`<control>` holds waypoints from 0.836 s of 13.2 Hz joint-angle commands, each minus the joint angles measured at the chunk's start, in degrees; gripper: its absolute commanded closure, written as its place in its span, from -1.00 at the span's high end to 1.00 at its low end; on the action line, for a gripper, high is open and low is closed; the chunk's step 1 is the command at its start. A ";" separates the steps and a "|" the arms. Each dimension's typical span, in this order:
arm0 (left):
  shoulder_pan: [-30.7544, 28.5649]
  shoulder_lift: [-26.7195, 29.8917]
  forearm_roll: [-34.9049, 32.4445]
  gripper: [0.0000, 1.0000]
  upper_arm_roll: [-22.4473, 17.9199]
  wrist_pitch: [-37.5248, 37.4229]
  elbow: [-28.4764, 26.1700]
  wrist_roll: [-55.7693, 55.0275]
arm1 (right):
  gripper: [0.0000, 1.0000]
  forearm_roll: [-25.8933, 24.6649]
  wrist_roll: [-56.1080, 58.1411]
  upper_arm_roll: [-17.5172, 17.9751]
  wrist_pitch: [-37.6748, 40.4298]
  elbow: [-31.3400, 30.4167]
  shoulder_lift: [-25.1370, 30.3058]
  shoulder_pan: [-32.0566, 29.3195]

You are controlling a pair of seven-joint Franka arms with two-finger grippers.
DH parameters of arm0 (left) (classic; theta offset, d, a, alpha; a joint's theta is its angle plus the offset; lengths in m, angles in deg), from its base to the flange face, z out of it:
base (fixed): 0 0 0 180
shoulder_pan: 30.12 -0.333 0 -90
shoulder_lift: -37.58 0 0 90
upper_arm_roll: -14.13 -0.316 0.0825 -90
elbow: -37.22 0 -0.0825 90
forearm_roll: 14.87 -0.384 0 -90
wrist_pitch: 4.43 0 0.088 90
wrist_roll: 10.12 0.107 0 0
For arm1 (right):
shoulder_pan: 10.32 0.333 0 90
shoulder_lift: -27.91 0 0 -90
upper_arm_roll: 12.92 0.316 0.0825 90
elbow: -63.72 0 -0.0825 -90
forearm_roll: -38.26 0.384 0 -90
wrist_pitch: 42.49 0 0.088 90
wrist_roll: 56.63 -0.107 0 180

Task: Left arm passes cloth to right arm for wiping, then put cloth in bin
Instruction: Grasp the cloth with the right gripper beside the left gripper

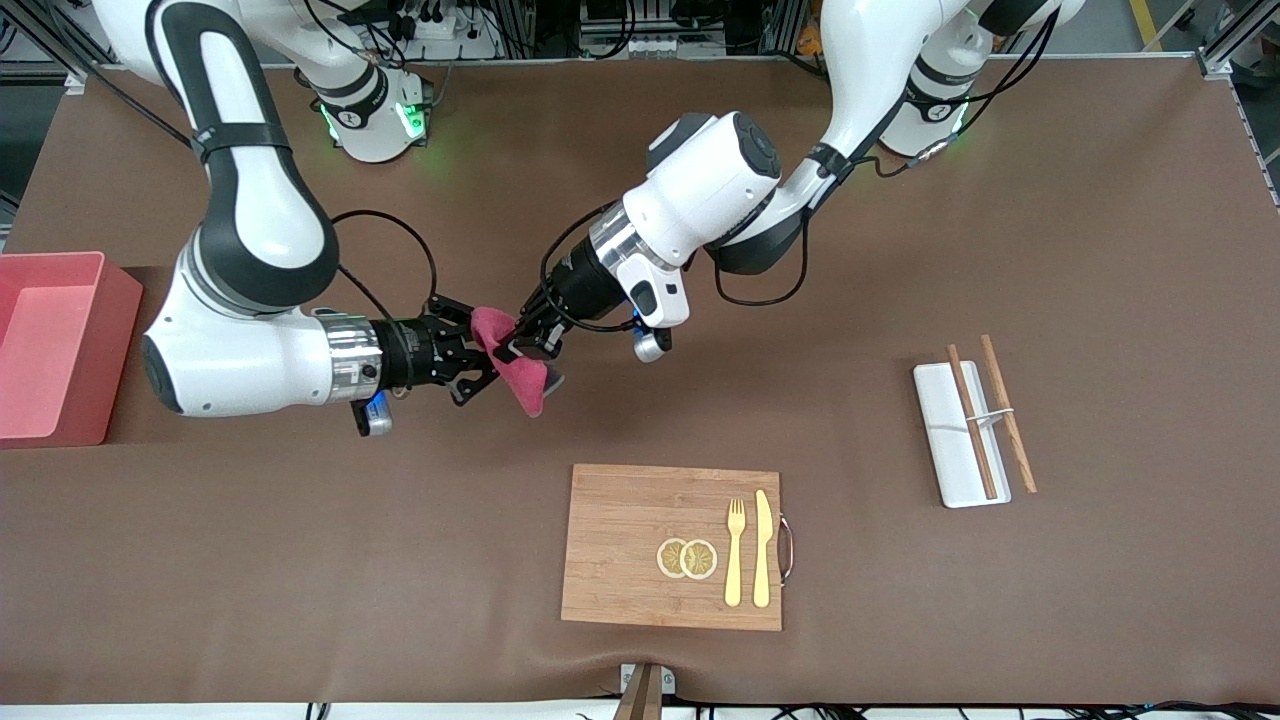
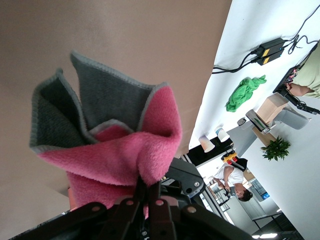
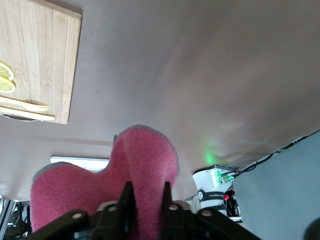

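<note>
Both arms are reaching in high over mid-table: left gripper (image 1: 522, 335) and right gripper (image 1: 478, 362) are each pinching the pink cloth (image 1: 510, 362) (mid-air), bin (image 1: 52, 345) sitting at the right arm's end.

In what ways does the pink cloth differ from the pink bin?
The cloth is soft, magenta with a grey side, held up over the table between the left hand and right hand. The bin is rigid, salmon, larger, standing at the right arm's end. Both are pink.
</note>
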 commanded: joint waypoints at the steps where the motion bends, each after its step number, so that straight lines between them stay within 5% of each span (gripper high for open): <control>1: 0.58 -1.10 0.89 -1.00 -0.11 0.71 1.89 -0.31 | -1.00 1.32 -0.10 -0.50 -1.24 0.13 -0.13 1.29; 2: 0.58 -1.09 0.80 -0.95 -0.11 0.71 1.89 -0.14 | -1.00 1.15 0.25 -0.50 -1.43 0.13 -0.13 1.47; 4: 0.32 -0.66 0.54 -0.30 -0.28 0.45 1.89 0.13 | -1.00 0.88 3.40 -0.50 -1.43 -0.57 -0.13 2.17; 6: -0.47 1.27 0.01 0.85 -0.55 -0.08 1.81 0.13 | -1.00 0.79 6.04 -0.50 -1.52 -1.27 -0.30 2.27; 9: -3.45 4.78 -0.43 1.00 -0.64 -6.03 1.72 0.21 | -1.00 -4.99 12.45 -0.59 -3.52 -1.45 -1.45 2.79; 11: -6.52 7.59 -1.74 1.00 -0.64 -11.92 1.63 0.48 | -1.00 -13.83 14.83 -0.50 -8.17 -1.80 -3.11 5.24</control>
